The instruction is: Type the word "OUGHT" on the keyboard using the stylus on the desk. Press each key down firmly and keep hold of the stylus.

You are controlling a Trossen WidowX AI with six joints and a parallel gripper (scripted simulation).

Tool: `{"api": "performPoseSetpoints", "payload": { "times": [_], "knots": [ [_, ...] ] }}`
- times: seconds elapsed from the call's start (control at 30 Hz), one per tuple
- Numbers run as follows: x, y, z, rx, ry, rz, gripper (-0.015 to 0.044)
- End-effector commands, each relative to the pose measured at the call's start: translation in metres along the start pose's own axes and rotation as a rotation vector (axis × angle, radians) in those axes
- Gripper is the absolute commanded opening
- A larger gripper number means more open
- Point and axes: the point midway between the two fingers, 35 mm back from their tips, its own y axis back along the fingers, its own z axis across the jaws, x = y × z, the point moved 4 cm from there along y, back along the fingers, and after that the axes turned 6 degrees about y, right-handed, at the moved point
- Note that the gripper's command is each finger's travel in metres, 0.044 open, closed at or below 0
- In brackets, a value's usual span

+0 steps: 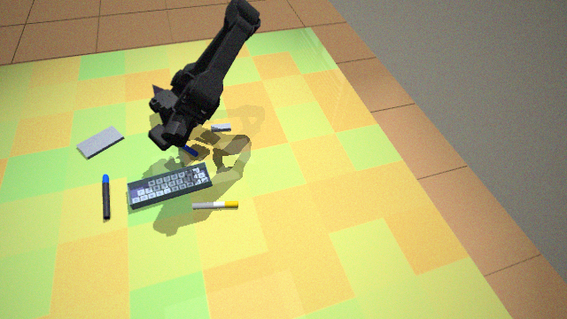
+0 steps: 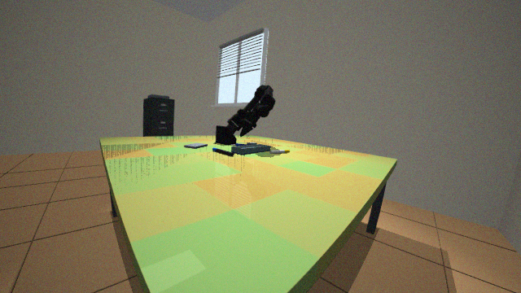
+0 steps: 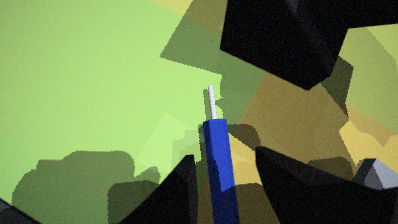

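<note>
The stylus [image 1: 190,151] [image 3: 218,145], blue with a thin pale tip, lies on the desk behind the keyboard. The keyboard [image 1: 169,185] [image 2: 251,149], dark-framed with pale letter keys, lies in front of the arm; it is out of the wrist view. My gripper [image 1: 171,140] [image 3: 225,159] is partly open and empty, low above the stylus. In the wrist view the stylus runs up between the two fingertips, nearer the left one, with its tip pointing away. In the top view the gripper hides the stylus's far part.
A black pen with a blue end [image 1: 106,199] [image 2: 224,152] lies left of the keyboard, and a grey, white and yellow stick [image 1: 215,205] [image 2: 281,151] lies in front of it. A grey slab [image 1: 100,142] [image 2: 195,145] lies left of the gripper, a small grey block [image 1: 221,128] [image 3: 378,175] right.
</note>
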Motion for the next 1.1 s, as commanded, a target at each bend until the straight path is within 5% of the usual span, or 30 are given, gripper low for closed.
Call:
{"api": "performPoseSetpoints", "payload": {
  "times": [0.0,1.07],
  "knots": [
    [0.002,-0.004,-0.001,0.005,-0.004,0.001,0.015],
    [0.011,-0.021,0.0,0.006,-0.003,0.001,0.015]
  ]
}}
